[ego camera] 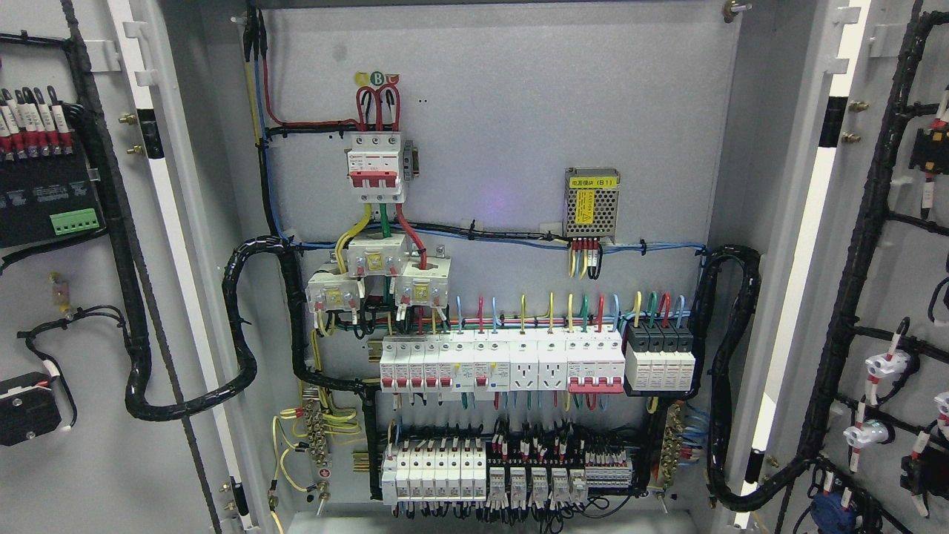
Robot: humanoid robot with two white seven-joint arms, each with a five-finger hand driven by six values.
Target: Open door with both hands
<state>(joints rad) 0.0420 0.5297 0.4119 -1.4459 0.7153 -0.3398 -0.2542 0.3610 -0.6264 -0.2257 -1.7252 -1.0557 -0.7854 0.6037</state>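
Note:
Both doors of the grey electrical cabinet stand swung wide. The left door (96, 297) shows its inner face at the picture's left, with a black module and cable loom on it. At the right, the right door (890, 282) also shows its inner face, carrying black looms and white connectors. Between them the back panel (504, 111) is fully exposed, with a red-and-white main breaker (376, 167), rows of white breakers (504, 363) and coloured wires. Neither of my hands nor any arm shows in the head view.
A small perforated power supply (592, 204) is mounted at mid right of the panel. Thick black cable bundles (245, 326) loop from the panel to each door. Terminal blocks (474, 475) fill the cabinet's lower part.

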